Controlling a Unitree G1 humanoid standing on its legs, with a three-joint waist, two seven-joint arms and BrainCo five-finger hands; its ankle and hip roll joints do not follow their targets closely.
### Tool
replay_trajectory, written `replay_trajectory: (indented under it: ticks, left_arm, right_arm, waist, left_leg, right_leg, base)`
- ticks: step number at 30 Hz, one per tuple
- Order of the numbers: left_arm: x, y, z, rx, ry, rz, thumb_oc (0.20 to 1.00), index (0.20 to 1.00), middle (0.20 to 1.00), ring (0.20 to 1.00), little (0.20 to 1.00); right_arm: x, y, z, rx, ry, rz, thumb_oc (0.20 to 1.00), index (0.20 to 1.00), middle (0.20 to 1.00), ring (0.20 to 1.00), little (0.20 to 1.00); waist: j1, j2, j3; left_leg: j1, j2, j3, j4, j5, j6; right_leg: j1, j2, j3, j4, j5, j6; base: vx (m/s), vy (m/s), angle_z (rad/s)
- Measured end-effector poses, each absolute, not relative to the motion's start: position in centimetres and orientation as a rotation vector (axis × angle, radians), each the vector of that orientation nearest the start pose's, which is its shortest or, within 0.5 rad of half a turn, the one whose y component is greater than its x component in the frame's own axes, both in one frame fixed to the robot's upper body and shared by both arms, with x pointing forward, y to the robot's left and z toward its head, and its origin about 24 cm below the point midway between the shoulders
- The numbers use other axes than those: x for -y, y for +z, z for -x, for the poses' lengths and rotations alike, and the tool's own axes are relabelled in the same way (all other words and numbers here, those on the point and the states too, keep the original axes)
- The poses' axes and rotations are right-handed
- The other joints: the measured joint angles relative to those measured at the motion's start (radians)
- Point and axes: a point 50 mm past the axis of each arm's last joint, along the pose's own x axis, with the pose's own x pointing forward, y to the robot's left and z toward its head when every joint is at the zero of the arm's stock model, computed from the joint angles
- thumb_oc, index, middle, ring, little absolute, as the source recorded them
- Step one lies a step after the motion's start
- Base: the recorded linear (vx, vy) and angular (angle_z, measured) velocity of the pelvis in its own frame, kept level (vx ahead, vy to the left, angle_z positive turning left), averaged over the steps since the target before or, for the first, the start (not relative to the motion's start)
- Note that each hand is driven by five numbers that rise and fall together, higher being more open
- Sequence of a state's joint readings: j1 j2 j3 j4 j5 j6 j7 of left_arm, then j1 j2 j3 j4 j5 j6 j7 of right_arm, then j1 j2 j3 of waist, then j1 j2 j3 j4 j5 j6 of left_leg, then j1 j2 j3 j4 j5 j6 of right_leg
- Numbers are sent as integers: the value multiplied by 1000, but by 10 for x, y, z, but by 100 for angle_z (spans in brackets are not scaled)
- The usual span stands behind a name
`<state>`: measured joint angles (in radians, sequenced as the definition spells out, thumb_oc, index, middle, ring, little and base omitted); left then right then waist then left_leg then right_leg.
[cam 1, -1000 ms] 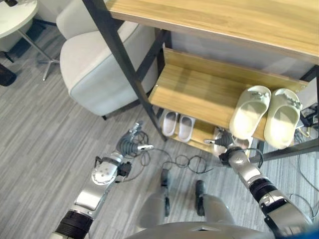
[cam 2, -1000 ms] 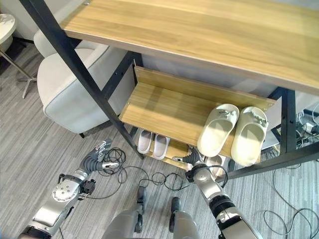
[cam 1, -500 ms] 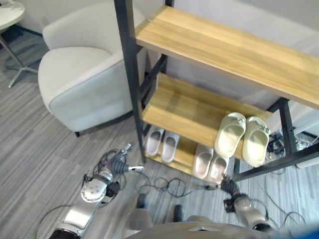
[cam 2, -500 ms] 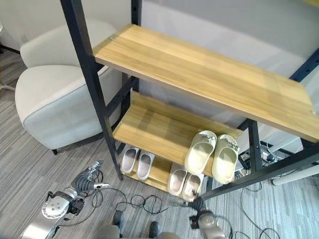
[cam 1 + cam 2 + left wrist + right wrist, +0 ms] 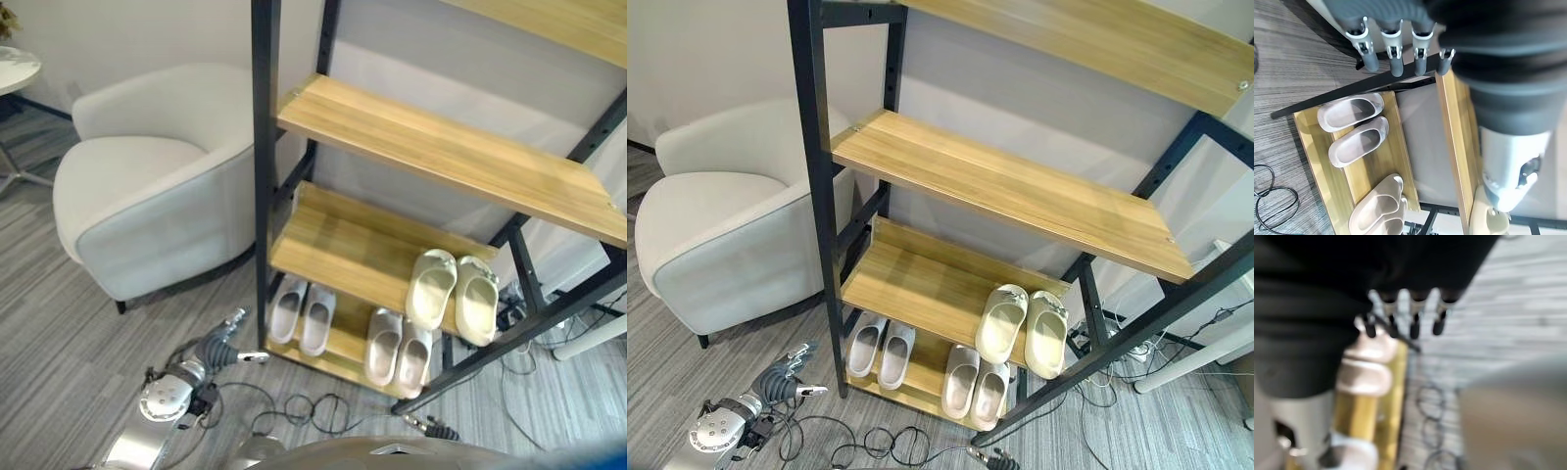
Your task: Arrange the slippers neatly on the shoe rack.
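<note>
A: Why is the shoe rack point(image 5: 392, 245) holding everything while the robot's hands are hanging low?

B: Judging by the layout, the sorting is finishing. The cream slippers point(image 5: 453, 294) are sitting paired on the middle shelf, two pale pinkish-grey pairs point(image 5: 304, 316) point(image 5: 400, 348) below, toes inward.

A: The hands?

B: The left hand point(image 5: 1396, 49) is hanging empty, fingers relaxed; the right hand point(image 5: 1403, 320) likewise, holding nothing.

Even, soft indoor light falls from above, with no glare. The wooden shelves point(image 5: 999, 186) cast soft shadows on the tiers beneath, so the slippers point(image 5: 303, 315) on the lowest board sit in dimmer light. The right wrist view is heavily blurred; the right hand point(image 5: 1400, 318) and everything beyond it smears. The left wrist view is sharp.
</note>
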<state>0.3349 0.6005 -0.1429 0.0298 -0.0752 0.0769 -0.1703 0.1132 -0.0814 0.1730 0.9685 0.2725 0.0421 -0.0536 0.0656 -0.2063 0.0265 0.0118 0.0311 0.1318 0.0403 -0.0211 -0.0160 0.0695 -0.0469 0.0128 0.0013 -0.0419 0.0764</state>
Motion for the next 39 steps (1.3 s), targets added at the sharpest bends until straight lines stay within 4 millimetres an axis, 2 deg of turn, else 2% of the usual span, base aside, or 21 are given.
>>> replay_trajectory:
  ticks: [2,5,8,10,12,15,17,18,19,20,24,28,31,36,39]
  left_arm:
    - [-244,-30,-158,-583,-394,-549,1000,1000,1000,1000,1000]
    - [-252,-43,-146,-664,-472,-630,1000,1000,1000,1000,1000]
    - [-274,-68,-119,-834,-469,-707,1000,1000,1000,1000,1000]
    - [-293,-87,-96,-960,-419,-773,1000,1000,1000,1000,1000]
    - [-302,-95,-82,-1037,-396,-815,1000,1000,1000,1000,1000]
    - [-303,-114,-63,-1133,-351,-815,1000,1000,1000,1000,1000]
    - [-301,-118,-64,-1137,-340,-816,1000,1000,1000,1000,1000]
    - [-301,-121,-64,-1143,-327,-830,1000,1000,1000,1000,1000]
    - [-304,-124,-62,-1171,-310,-838,1000,1000,1000,1000,1000]
    - [-304,-127,-62,-1190,-284,-839,1000,1000,1000,1000,1000]
    - [-303,-132,-61,-1209,-252,-838,1000,1000,1000,1000,1000]
    - [-313,-136,-44,-1316,-226,-878,1000,1000,1000,1000,1000]
    - [-317,-137,-39,-1343,-198,-895,1000,1000,1000,1000,1000]
    - [-316,-137,-38,-1356,-201,-909,1000,1000,1000,1000,1000]
    - [-310,-139,-42,-1333,-204,-898,1000,1000,1000,1000,1000]
  right_arm:
    - [170,-151,-118,-1030,-72,-23,1000,1000,1000,1000,1000]
    - [183,-146,-128,-993,-59,55,1000,1000,1000,1000,1000]
    - [200,-145,-124,-1003,-58,161,1000,1000,1000,1000,1000]
    - [225,-137,-129,-973,-76,281,1000,1000,1000,1000,1000]
    - [243,-130,-131,-948,-119,351,1000,1000,1000,1000,1000]
    - [267,-121,-133,-927,-149,468,1000,1000,1000,1000,1000]
    - [274,-117,-136,-917,-157,502,1000,1000,1000,1000,1000]
    - [275,-116,-138,-909,-163,510,1000,1000,1000,1000,1000]
    - [274,-116,-140,-904,-156,517,1000,1000,1000,1000,1000]
    - [271,-118,-138,-915,-151,516,1000,1000,1000,1000,1000]
    - [258,-128,-131,-954,-103,506,1000,1000,1000,1000,1000]
    - [228,-136,-131,-952,-30,455,1000,1000,1000,1000,1000]
    - [215,-138,-133,-945,13,440,1000,1000,1000,1000,1000]
    - [212,-131,-148,-881,55,495,1000,1000,1000,1000,1000]
    - [218,-115,-166,-777,90,611,1000,1000,1000,1000,1000]
  waist:
    - [-8,10,-9]
    - [-17,24,-19]
    - [-22,37,-33]
    - [-25,30,-42]
    - [-27,22,-51]
    - [-24,32,-56]
    - [-27,29,-57]
    - [-28,29,-57]
    - [-27,18,-61]
    - [-28,16,-63]
    - [-20,19,-66]
    - [-18,1,-67]
    - [-18,0,-67]
    - [-19,1,-66]
    - [-18,1,-66]
  left_leg:
    - [-3,-5,5,22,-12,7]
    - [-20,-11,11,68,-40,16]
    - [-28,-15,23,101,-66,27]
    - [-28,-19,25,122,-81,33]
    - [-18,-15,27,117,-84,37]
    - [25,-7,23,76,-80,44]
    - [27,-11,25,67,-76,50]
    - [27,-17,25,67,-75,51]
    - [25,-34,26,69,-74,50]
    - [21,-43,21,81,-73,50]
    - [4,-38,12,108,-73,51]
    - [0,-40,9,113,-78,57]
    - [0,-44,9,112,-81,61]
    - [6,-48,9,105,-82,63]
    - [9,-48,7,101,-82,63]
  right_leg:
    - [5,-8,4,1,-2,0]
    - [6,-19,4,4,-2,0]
    - [7,-28,12,9,5,12]
    - [13,-29,14,14,7,14]
    - [13,-30,10,33,21,26]
    - [13,-18,0,72,54,52]
    - [7,-23,-5,80,51,59]
    - [6,-28,-5,79,43,63]
    - [7,-43,-4,65,-2,67]
    - [10,-50,-6,58,-14,36]
    - [9,-46,-21,52,-13,35]
    - [10,-50,-26,51,-14,33]
    - [10,-55,-28,52,-13,35]
    - [12,-59,-28,53,-5,43]
    - [12,-59,-30,58,5,40]
  base:
    - [-22,134,-8]
    - [22,112,-8]
    - [35,66,-9]
    - [58,77,-4]
    - [20,61,-3]
    - [-3,59,-15]
    - [4,59,0]
    - [1,59,-4]
    - [-7,56,-3]
    - [21,59,0]
    - [11,48,7]
    - [-4,30,2]
    - [0,0,0]
    - [14,9,0]
    - [26,6,2]
